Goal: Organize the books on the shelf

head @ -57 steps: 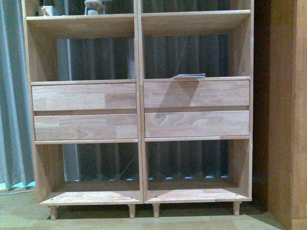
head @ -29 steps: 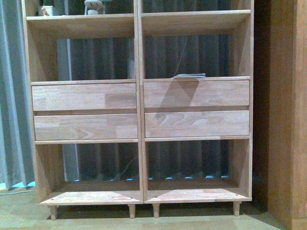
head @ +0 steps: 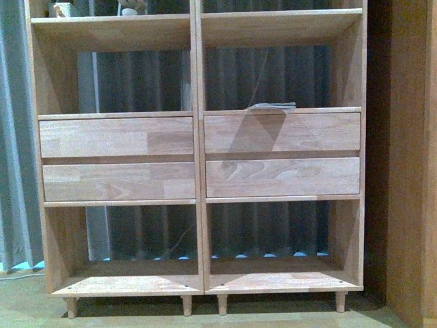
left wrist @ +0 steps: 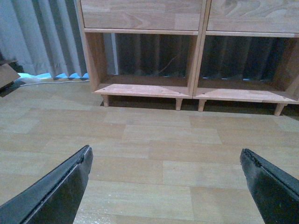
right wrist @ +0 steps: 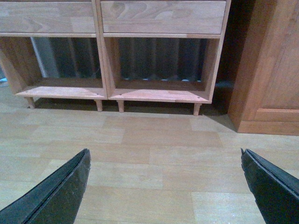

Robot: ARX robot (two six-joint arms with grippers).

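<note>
The light wood shelf (head: 199,137) fills the front view, with open compartments above and below four drawer fronts. A thin book (head: 273,106) with a pale bluish edge lies flat on the board above the upper right drawer. No other book shows. Neither arm appears in the front view. In the left wrist view my left gripper (left wrist: 166,154) hangs open over bare floor, short of the shelf's lower left compartment (left wrist: 145,88). My right gripper (right wrist: 166,154) is also open and empty over the floor, facing the lower right compartment (right wrist: 159,94).
A darker brown cabinet (head: 410,164) stands close to the shelf's right side, also seen as the brown cabinet (right wrist: 266,70) in the right wrist view. Grey curtains (head: 13,137) hang behind and to the left. Small objects (head: 61,9) sit on the top left board. Wood plank floor (left wrist: 163,135) lies before the shelf.
The shelf looks slightly larger and its left side has shifted left in the front view, as if the camera moved closer. The flat book has not moved.
</note>
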